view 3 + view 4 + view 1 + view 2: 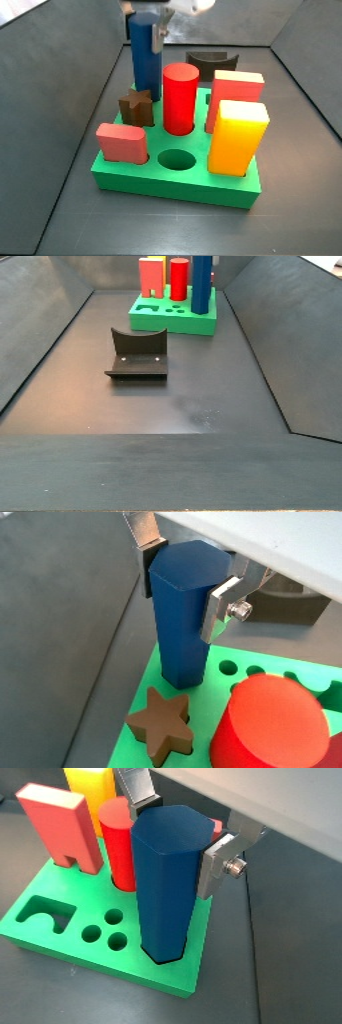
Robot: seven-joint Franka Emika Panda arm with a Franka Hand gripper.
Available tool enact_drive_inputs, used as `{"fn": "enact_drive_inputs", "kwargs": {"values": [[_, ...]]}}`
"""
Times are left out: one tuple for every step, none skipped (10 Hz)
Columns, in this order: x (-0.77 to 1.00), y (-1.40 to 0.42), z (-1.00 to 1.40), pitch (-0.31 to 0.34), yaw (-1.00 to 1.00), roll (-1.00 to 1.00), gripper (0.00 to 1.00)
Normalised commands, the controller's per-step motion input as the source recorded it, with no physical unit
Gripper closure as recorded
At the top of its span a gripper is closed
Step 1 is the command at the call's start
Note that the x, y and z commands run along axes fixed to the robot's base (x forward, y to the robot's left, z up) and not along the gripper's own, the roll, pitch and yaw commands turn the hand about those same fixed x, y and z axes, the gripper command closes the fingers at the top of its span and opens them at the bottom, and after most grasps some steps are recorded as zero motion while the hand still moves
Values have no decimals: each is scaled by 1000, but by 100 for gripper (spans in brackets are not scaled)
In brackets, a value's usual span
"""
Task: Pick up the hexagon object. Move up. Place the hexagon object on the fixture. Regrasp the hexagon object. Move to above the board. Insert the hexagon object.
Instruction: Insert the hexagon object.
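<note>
Fingers (pixel 221 863) of your gripper (pixel 187 574) clamp the upright hexagon object (pixel 171 883) at a corner of the green board (pixel 54 938), its foot apparently entering its hole, so insertion looks underway; next, press straight down, then release.

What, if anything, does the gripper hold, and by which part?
The gripper holds the hexagon object, upright over a corner of the board, its jaws clamping the upper end.
</note>
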Motion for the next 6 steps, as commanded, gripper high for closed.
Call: {"fn": "enact_drive_inputs", "kwargs": {"values": [[154,0,-891,-123,-66,-33,100],[86,31,-931,-129,-183,-7,100],[100,89,-929,-126,-163,-11,100],[114,100,-771,-133,-114,-3,100],[0,0,0,0,-46,1,100],[0,0,0,0,0,0,100]]}}
